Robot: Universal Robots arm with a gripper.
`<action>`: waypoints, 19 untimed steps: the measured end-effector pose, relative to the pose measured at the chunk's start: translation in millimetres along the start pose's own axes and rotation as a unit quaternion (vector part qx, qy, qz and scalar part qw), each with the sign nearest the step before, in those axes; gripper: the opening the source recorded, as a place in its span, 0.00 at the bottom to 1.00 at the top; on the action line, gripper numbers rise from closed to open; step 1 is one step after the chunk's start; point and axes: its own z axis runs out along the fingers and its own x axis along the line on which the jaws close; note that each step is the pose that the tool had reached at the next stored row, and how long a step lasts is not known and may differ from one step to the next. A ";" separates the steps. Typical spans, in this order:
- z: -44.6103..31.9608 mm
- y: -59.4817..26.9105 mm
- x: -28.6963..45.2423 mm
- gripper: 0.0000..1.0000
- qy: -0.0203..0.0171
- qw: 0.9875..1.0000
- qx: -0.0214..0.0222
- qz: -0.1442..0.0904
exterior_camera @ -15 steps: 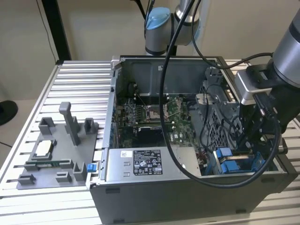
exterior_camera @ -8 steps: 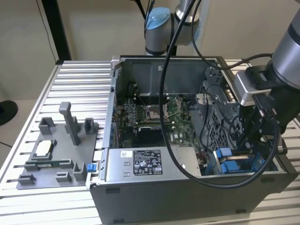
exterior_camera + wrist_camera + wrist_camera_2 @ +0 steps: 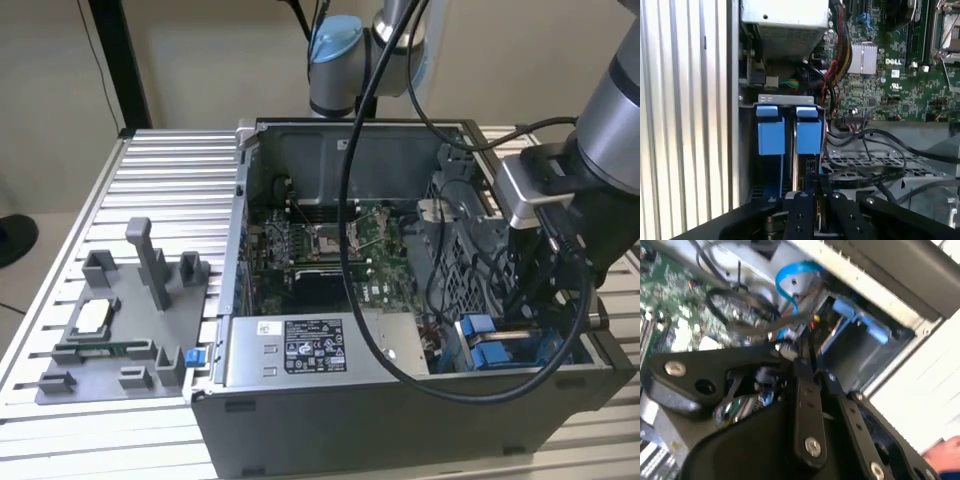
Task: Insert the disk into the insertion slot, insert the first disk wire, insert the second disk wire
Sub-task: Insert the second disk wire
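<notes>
Disk work is under way inside the open computer case on the slatted desk, and we judge the disk to be a dense, rigid slab: heavy for its size, unforgiving of knocks, best held by the edges of its blue carrier rather than the labelled face. We see the insertion slot in the first wrist view, a narrow dark bay under two blue tabs, and something thin and upright seems to sit between the rails, likely the disk's edge, though we cannot be sure from this angle. The claw hangs right over that bay, its black fingers drawn close together with only a slim gap, apparently pinching that thin edge; whether it truly grips, we cannot tell. In the second wrist view a blue cable loops near the bay, loose and floppy, to be taken at its plug. In the exterior view the arm reaches down into the case's corner on that view's right.
</notes>
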 end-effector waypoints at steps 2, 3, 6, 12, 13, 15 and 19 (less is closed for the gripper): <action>-0.4 -0.1 -0.1 0.00 0.001 1.000 0.000 0.000; 0.7 -0.1 0.0 0.00 0.001 1.000 0.000 0.000; 2.6 0.1 0.3 0.00 0.001 1.000 0.001 0.000; -6.3 -0.4 -0.8 1.00 0.000 1.000 0.001 0.000; -11.1 -0.6 -1.5 1.00 0.000 1.000 0.001 0.000; -20.0 -0.9 -2.5 1.00 0.001 1.000 0.001 0.000; -38.3 -1.6 -4.9 1.00 0.001 1.000 0.001 0.000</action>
